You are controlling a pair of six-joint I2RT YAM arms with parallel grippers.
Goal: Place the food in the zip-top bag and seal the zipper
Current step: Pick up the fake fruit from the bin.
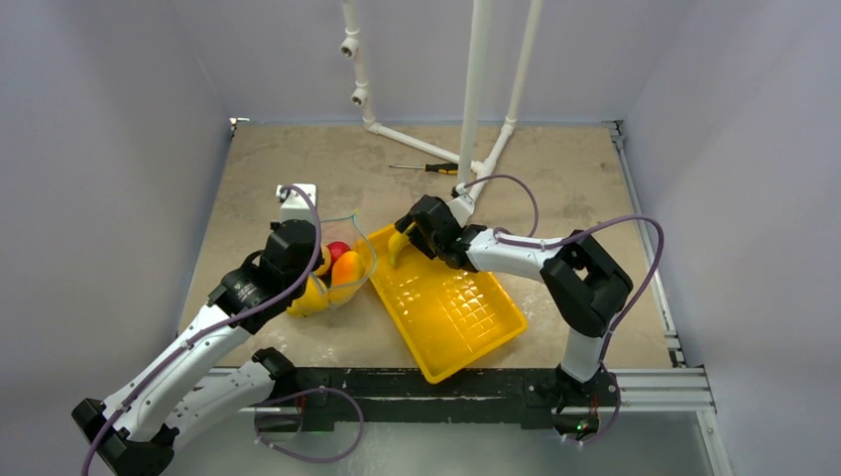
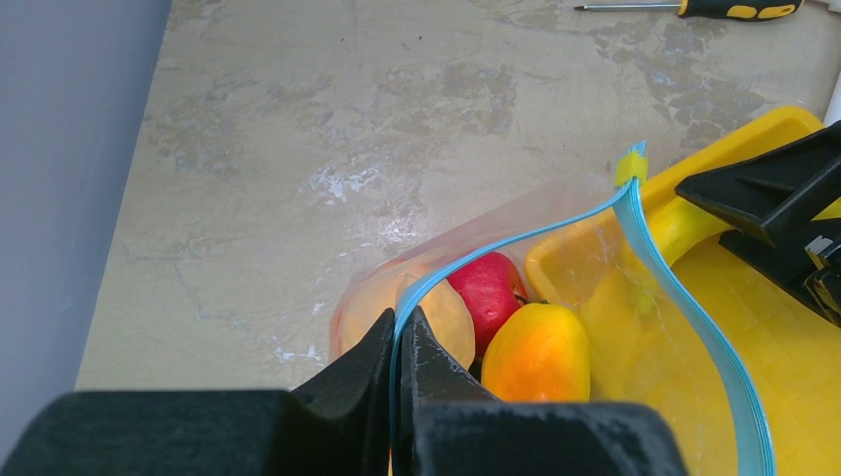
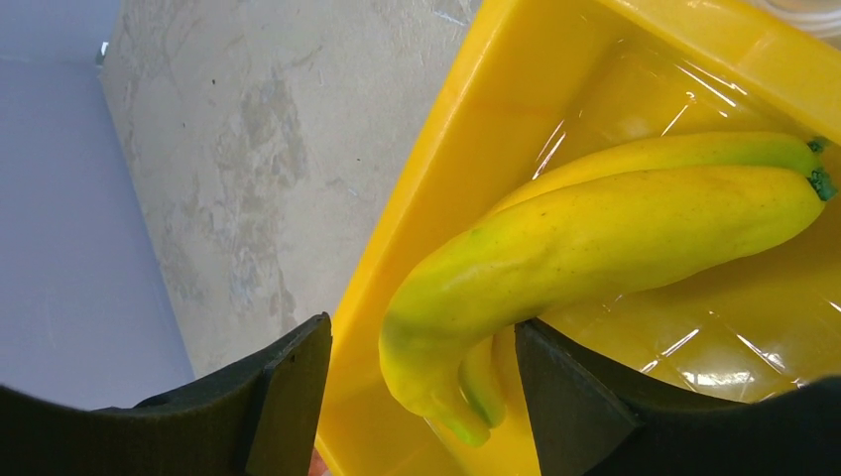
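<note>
Closest to the lens in the left wrist view, the left jaws are pressed together on the zipper (image 2: 684, 317). They pinch the teal strip of the zip-top bag (image 2: 476, 233) and hold its mouth up and open, just left of the yellow tray (image 1: 466, 317). Inside the bag, left of the tray's far left corner, sit a peach-coloured fruit (image 2: 436, 317), a red apple (image 2: 488, 288) and an orange mango (image 2: 536, 352).

At the tray's far left corner the right jaws stand apart astride the banana (image 3: 595, 238). One finger seems to touch its flank and the other shows a gap, so nothing is gripped yet. Beyond the tray a screwdriver (image 1: 436, 168) lies on the bench (image 1: 298, 159).

The step in hand looks like picking up the banana, seemingly the only food left in the tray. To do it well, the right jaws should close across the thick middle rather than near the tapering tip where they now sit. They should then lift clear of the tray's wall and feed the banana end-first into the mouth, while the left jaws hold the strip high and taut.

Only the overhead view shows both arms, how bag and tray lie together, and a yellow fruit (image 1: 309, 297) low in the bag. Only the left wrist view shows the pinch on the strip. Only the right wrist view shows the gap beside the banana.
</note>
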